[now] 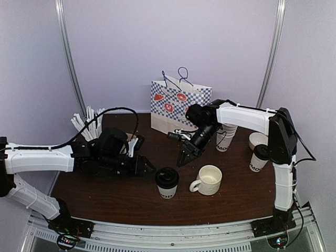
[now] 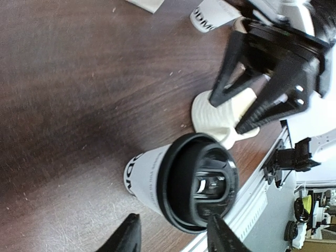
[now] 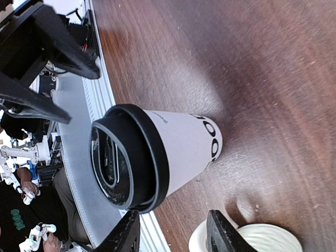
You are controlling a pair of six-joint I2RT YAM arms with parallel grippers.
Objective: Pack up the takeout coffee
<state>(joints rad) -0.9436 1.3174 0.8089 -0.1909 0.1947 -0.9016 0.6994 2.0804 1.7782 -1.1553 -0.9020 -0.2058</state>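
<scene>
One takeout coffee [image 1: 167, 182], a white paper cup with a black lid, stands near the front middle of the table. It shows close up in the left wrist view [image 2: 178, 181] and the right wrist view [image 3: 168, 152]. A second lidded takeout coffee [image 1: 259, 157] stands at the right by the right arm. My left gripper [image 1: 144, 167] [image 2: 176, 240] is open just left of the middle cup, apart from it. My right gripper [image 1: 185, 156] [image 3: 173, 236] is open above and behind the same cup, holding nothing.
A white ceramic mug [image 1: 208, 179] [image 2: 220, 113] [image 3: 262, 239] sits right of the middle cup. A blue checked paper bag [image 1: 178, 102] stands at the back. A lettered white paper cup [image 1: 224, 139] is partly hidden under the right arm. White sticks [image 1: 86, 123] fan out at back left.
</scene>
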